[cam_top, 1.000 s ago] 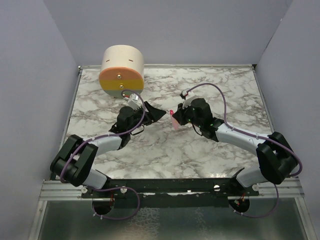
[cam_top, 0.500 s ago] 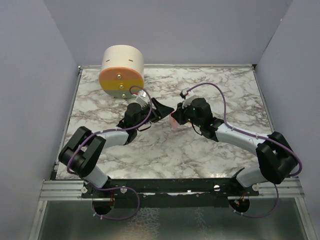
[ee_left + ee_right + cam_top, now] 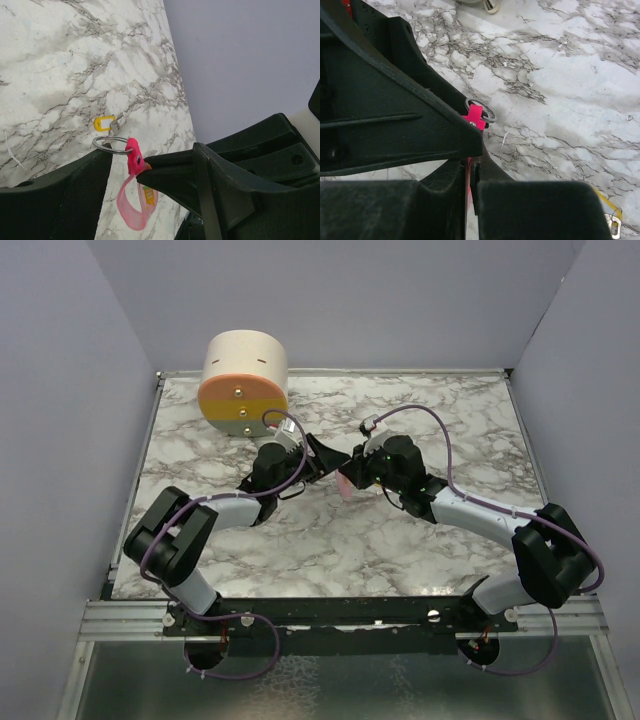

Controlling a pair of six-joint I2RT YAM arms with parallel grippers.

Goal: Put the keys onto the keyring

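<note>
Marble table (image 3: pixel 400 540) boxed in by plain lavender walls. Cream-and-orange cylinder (image 3: pixel 243 385) on its side at the far left. Both arms meet mid-table, just right of the cylinder.

Right pincer (image 3: pixel 350 476) has its jaws together, clamped on the pink keyring (image 3: pixel 345 484) and holding it off the table. In the right wrist view the strap is pinched between the fingers with the metal ring (image 3: pixel 480 110) sticking out past the tips. In the left wrist view the strap hangs down in a loop below the grip.

Left pincer (image 3: pixel 336 464) has its jaws apart and holds nothing. Its tips are right at the ring end of the keyring; can't tell if they touch.

Key (image 3: pixel 104 122), a small yellow tag, lies flat on the table, apart from the keyring and both pincers. It isn't on the ring.
</note>
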